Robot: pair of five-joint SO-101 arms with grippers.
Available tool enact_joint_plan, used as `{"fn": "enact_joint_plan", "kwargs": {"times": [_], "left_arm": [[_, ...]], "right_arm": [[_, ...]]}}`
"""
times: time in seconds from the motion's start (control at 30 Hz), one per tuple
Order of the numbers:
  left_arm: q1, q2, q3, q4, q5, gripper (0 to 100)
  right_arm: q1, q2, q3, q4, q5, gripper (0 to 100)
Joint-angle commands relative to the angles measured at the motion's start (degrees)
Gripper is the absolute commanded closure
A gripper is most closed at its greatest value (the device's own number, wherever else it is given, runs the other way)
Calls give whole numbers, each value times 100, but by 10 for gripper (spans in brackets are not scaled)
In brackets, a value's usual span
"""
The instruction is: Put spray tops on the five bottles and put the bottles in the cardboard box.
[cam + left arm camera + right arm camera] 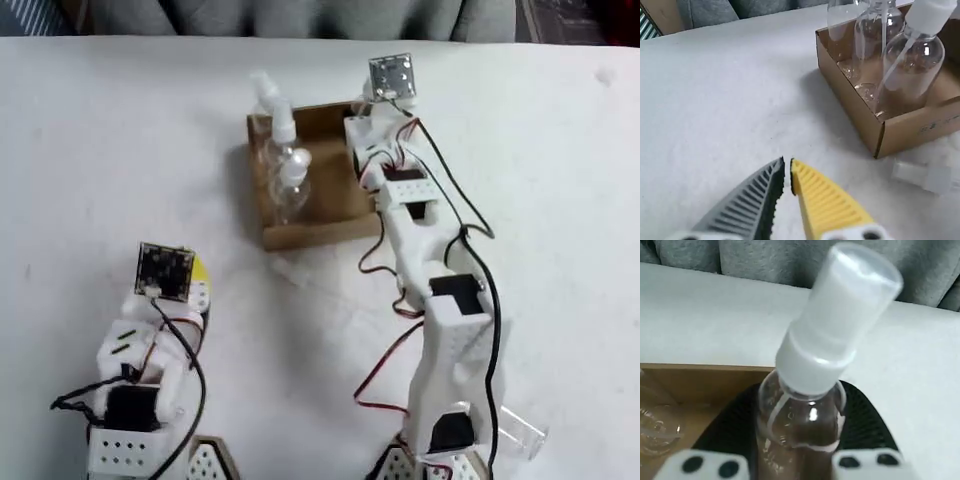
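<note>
Three bottles with spray tops stand in the cardboard box, along the side nearer the left arm. The right gripper is clamped on a fourth bottle, capped and tilted, at the box's other side. The left gripper hangs low over the table near the box, its fingers closed together on nothing.
</note>
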Motion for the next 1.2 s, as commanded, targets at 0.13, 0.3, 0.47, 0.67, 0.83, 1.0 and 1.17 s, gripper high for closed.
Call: {"fn": "enact_joint_plan", "kwargs": {"times": [0.13, 0.3, 0.47, 0.67, 0.83, 1.0, 1.17], "left_arm": [[-48, -127, -9, 26, -53, 976], [-48, -127, -9, 26, -53, 976], [-48, -127, -9, 26, -53, 976], [-48, -127, -9, 26, -53, 976], [-48, -127, -9, 26, -53, 976], [-48, -127, -9, 26, -53, 976], [-48, -127, -9, 26, -53, 976]], "right_arm": [[66, -4, -607, -145, -422, 983], [13, 48, -695, -101, 26, 983], [-13, 198, -712, -119, 123, 983], [-40, 418, -730, -136, 97, 983], [-48, 418, -730, -101, 123, 980], [-48, 400, -730, -101, 132, 979], [-101, 400, -730, -92, 132, 879]]}}
